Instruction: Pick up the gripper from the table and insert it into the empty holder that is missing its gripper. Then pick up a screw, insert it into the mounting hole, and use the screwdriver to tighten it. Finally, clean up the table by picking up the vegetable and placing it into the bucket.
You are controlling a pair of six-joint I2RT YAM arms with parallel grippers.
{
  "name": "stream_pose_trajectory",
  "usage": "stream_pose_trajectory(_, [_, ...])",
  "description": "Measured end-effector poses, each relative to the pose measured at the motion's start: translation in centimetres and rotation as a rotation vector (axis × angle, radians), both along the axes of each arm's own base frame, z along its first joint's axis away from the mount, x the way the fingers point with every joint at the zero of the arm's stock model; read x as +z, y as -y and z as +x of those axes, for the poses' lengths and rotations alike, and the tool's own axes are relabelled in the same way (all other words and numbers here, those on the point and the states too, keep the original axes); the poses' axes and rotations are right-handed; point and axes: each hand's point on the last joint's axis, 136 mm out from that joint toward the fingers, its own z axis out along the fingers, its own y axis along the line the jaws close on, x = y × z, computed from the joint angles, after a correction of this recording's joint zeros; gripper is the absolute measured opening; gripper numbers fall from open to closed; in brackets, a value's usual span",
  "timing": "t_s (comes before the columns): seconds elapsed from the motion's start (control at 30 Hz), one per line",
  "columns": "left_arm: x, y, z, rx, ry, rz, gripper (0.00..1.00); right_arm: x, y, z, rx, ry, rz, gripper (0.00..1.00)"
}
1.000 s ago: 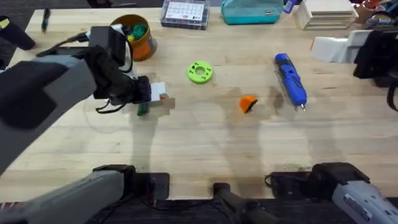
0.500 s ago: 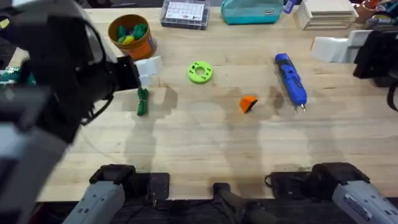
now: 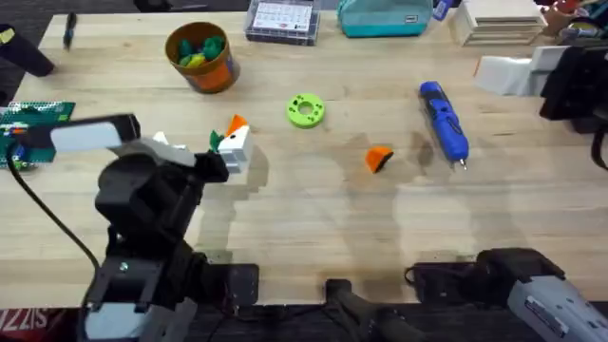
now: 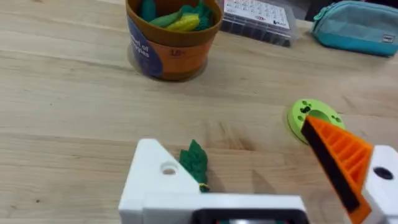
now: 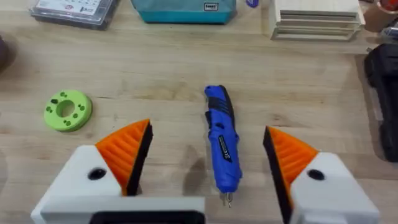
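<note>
- Lying mid-table with open room around it, the orange gripper [image 3: 379,159] pad sits near the blue screwdriver [image 3: 444,122].
- Left gripper [image 4: 264,171]: spread, empty; its holder [image 4: 152,177] lacks a pad, with a green vegetable [image 4: 194,164] beyond.
- Right gripper [image 5: 205,155]: spread above the screwdriver.

The left black jointed arm is rising from its base at the lower left, its white-fingered left gripper [image 3: 233,147] hanging above the counter. One finger is carrying an orange ribbed pad [image 4: 339,152], while the other is a bare white angular holder [image 4: 158,180] (its mounting hole showing). The right gripper [image 5: 205,152] is holding its two orange-padded fingers spread wide apart.
</note>
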Motion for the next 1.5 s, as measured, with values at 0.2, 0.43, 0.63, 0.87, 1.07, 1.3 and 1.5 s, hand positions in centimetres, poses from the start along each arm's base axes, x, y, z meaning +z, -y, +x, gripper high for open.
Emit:
stream_pose_trajectory(0.2, [0.3,1.4,-0.7,-0.098,0.083,0.035,0.985,0.0,0.0,0.0,0.0,0.0,0.0,0.994])
stream_pose_trajectory(0.43, [2.5,5.0,-2.2,-0.335,0.216,0.119,0.985,0.0,0.0,0.0,0.0,0.0,0.0,0.994])
stream_pose_trajectory(0.63, [4.2,8.1,-4.2,-0.539,0.315,0.126,0.985,0.0,0.0,0.0,0.0,0.0,0.0,0.994])
stream_pose_trajectory(0.87, [4.1,9.4,-5.2,-0.63,0.319,0.106,0.985,0.0,0.0,0.0,0.0,0.0,0.0,0.994])
stream_pose_trajectory(1.07, [4.1,9.7,-5.4,-0.651,0.32,0.101,0.985,0.0,0.0,0.0,0.0,0.0,0.0,0.994])
stream_pose_trajectory(1.3, [4.1,9.9,-5.6,-0.667,0.32,0.097,0.985,0.0,0.0,0.0,0.0,0.0,0.0,0.993])
stream_pose_trajectory(1.5, [4.0,10.7,-6.3,-0.728,0.32,0.082,0.985,0.0,0.0,0.0,0.0,0.0,0.0,0.994])
